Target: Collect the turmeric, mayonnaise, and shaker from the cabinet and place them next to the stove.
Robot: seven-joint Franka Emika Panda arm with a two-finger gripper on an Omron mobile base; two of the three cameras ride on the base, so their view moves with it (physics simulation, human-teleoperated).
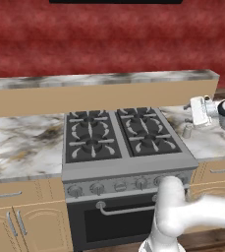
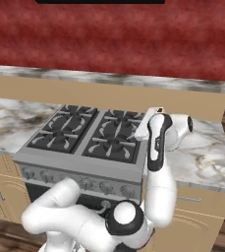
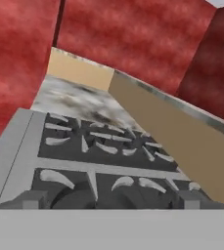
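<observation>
The left base view shows the stove (image 1: pixel 121 147) whole, with its black four-burner top, steel front, row of round knobs and oven door with a bar handle, and just beside its right edge a small pale grey shaker (image 1: pixel 186 131) standing upright on the marbled tabletop (image 1: pixel 20 142). In the right base view the white arm rises in front of the stove's right side and hides that spot. In the left base view the hand (image 1: pixel 193 111) hangs above the shaker, apart from it, at the stove's right edge; its fingers are too small there to read. The hand view looks low across the curved black grates (image 3: pixel 103 146) toward a tan backsplash (image 3: pixel 182 141) capped with marble and a mottled red wall (image 3: pixel 133 34); its two grey fingertips (image 3: pixel 33 200) stand spread wide at the bottom corners with nothing between them. Tan drawer fronts (image 1: pixel 15 197) with silver pulls flank the oven.
</observation>
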